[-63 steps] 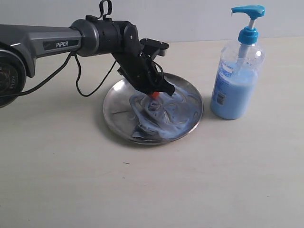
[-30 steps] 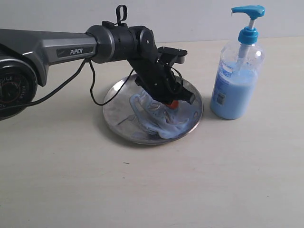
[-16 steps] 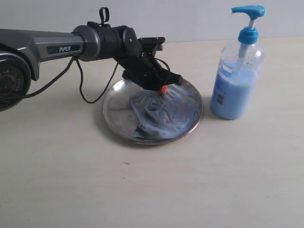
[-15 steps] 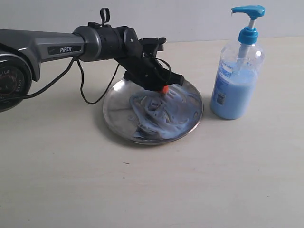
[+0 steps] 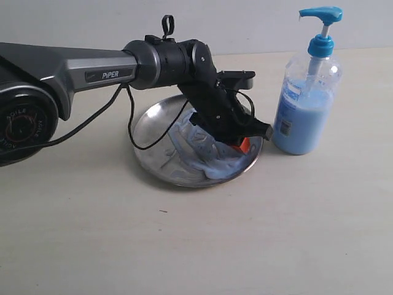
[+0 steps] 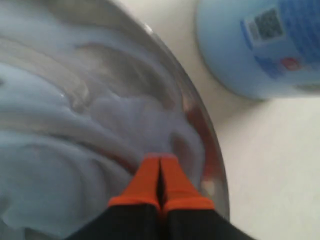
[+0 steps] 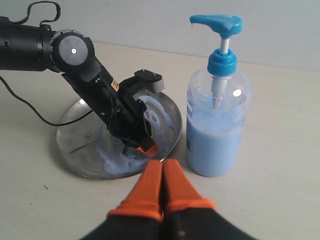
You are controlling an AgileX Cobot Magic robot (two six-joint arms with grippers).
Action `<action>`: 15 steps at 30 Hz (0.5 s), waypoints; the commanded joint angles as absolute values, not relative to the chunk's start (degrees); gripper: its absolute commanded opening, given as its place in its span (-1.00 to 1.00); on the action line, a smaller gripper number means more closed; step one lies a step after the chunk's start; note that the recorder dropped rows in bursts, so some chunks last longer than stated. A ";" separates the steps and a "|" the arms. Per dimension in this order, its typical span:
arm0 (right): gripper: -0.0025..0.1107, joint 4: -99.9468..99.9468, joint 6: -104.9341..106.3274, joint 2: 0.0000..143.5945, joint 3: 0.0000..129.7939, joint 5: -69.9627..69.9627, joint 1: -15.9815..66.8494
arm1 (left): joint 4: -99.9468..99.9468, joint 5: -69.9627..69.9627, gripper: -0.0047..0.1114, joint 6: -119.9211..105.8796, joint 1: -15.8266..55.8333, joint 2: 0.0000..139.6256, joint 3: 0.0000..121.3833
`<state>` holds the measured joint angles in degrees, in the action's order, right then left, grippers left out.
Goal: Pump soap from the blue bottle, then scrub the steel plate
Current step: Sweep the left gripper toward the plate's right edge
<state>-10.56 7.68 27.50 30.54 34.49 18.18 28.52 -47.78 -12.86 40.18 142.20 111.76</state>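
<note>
Soft, even light on the pale beige surface [image 5: 196, 246]; faint shadows under the round shiny steel plate [image 5: 153, 160]; left wrist close-up blurred.

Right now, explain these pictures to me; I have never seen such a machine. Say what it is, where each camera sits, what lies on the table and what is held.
It is a robot with two arms, each ending in a two-fingered gripper with orange tips. One picture views the table from outside; the other two come from cameras on the wrists, looking along the fingers. On the table stands a blue bottle with a pump, beside a steel plate smeared with pale blue soap. The left gripper is shut, holding nothing, its tips down at the soapy plate near the bottle. The right gripper, shut and empty, hangs back from both.
</note>
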 commanded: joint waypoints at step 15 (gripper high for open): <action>-0.96 -10.67 7.83 27.29 30.45 34.15 18.02 | 29.35 -41.21 -0.92 -13.27 40.57 143.73 111.22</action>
